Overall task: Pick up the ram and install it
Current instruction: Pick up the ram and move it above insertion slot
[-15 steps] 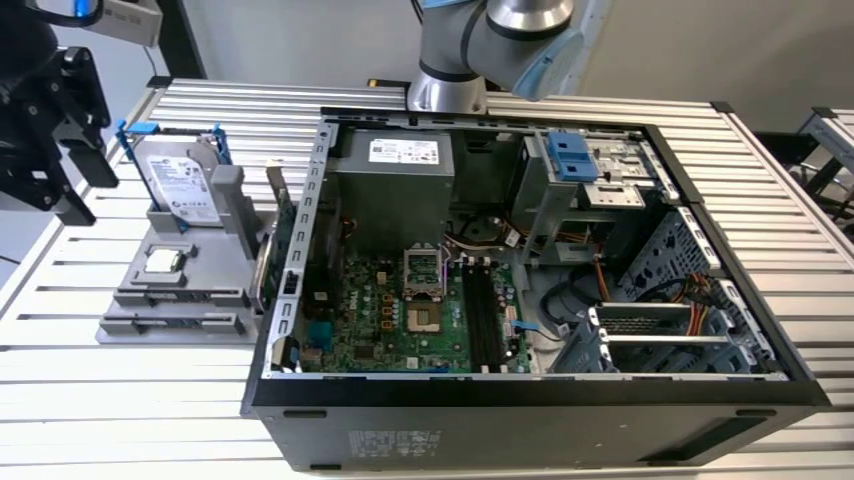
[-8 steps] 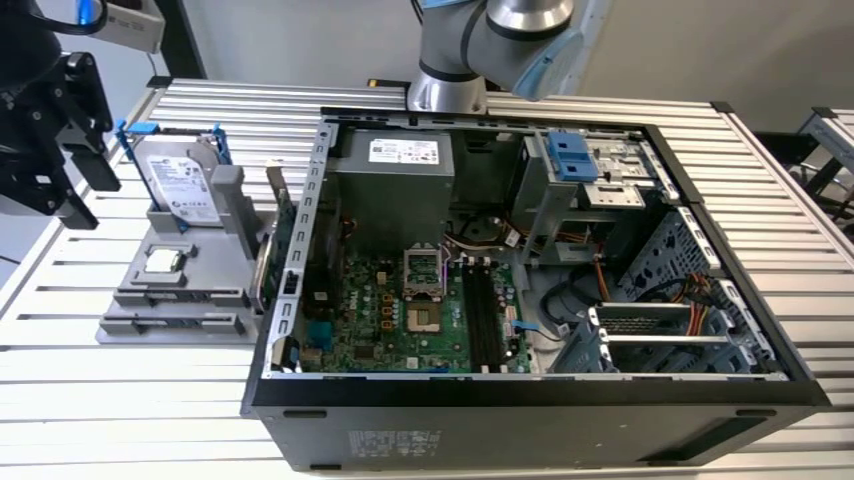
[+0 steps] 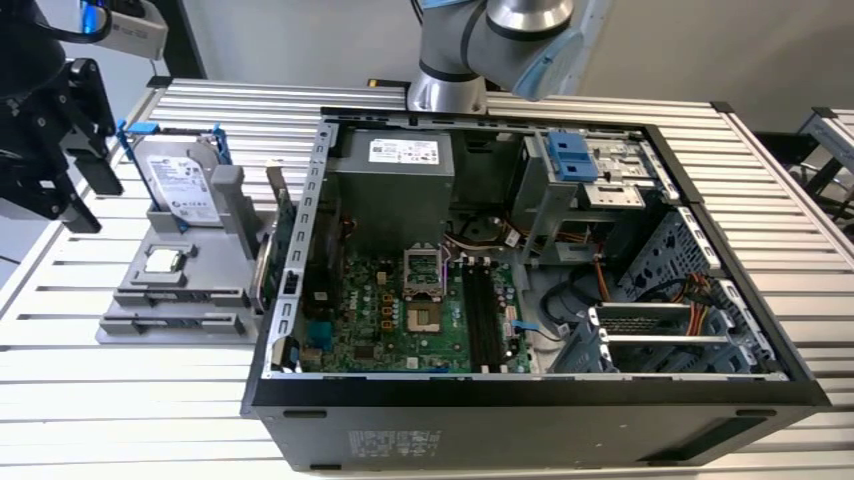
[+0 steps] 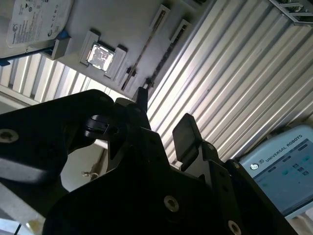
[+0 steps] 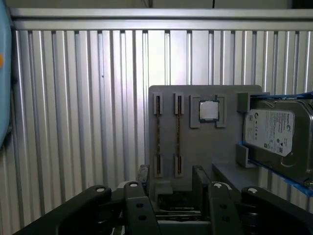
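**While the end effector hangs open, the ram waits in its holder**

Since both wrist views look out past the fingertips, the end effector (image 5: 171,175) shows its state plainly. Its two black fingers (image 5: 200,178) stand wide apart with nothing between them, and in the second wrist view the flat pad (image 4: 186,137) of one finger is bare. Neither finger touches anything.

Beyond the fingertips, well apart from them, lies a grey holder (image 5: 195,147). The ram (image 5: 158,134) is a thin dark strip set edge-on in one of the holder's two long slots. A second strip (image 5: 178,134) like it sits in the slot just beside. In the first wrist view both strips fall within the gap between the fingers.

Farther along the holder from the ram sits a small square processor chip (image 5: 209,110) in its own recess. After it comes a silver hard drive (image 5: 276,134) with blue rails, propped at a tilt on the holder's far end. The holder rests on a ribbed metal worktop (image 5: 73,122).

Past the holder from the end effector, the exterior view shows an open computer case (image 3: 534,420) lying on the same worktop. A green motherboard (image 3: 387,320) lies flat inside it, carrying long black slots (image 3: 481,320). The robot arm (image 3: 507,30) rises behind the case. In the second wrist view a screen device (image 4: 283,171) lies off to one side of the fingers.
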`<state>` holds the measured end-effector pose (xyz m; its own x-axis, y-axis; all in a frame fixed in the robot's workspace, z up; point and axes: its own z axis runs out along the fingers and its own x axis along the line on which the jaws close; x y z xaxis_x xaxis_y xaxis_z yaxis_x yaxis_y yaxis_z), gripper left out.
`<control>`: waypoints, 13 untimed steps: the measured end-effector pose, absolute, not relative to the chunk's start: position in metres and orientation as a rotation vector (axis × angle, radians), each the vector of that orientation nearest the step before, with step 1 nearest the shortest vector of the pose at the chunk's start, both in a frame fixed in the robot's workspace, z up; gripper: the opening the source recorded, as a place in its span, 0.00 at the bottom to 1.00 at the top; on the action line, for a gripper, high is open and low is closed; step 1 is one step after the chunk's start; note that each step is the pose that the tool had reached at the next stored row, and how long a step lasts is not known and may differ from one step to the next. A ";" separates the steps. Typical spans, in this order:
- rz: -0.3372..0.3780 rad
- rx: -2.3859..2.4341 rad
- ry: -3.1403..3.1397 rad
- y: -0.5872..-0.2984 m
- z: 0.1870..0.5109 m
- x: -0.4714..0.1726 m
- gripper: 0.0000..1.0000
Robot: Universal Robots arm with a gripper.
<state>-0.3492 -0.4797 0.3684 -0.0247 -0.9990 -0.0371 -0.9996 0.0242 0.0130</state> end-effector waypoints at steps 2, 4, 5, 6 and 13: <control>0.054 -2.181 2.235 -0.480 0.366 -0.349 1.00; 0.053 -2.181 2.235 -0.480 0.364 -0.349 1.00; 0.052 -2.180 2.234 -0.480 0.362 -0.349 1.00; 0.051 -2.180 2.234 -0.480 0.360 -0.349 1.00; 0.040 -2.175 2.229 -0.480 0.348 -0.349 1.00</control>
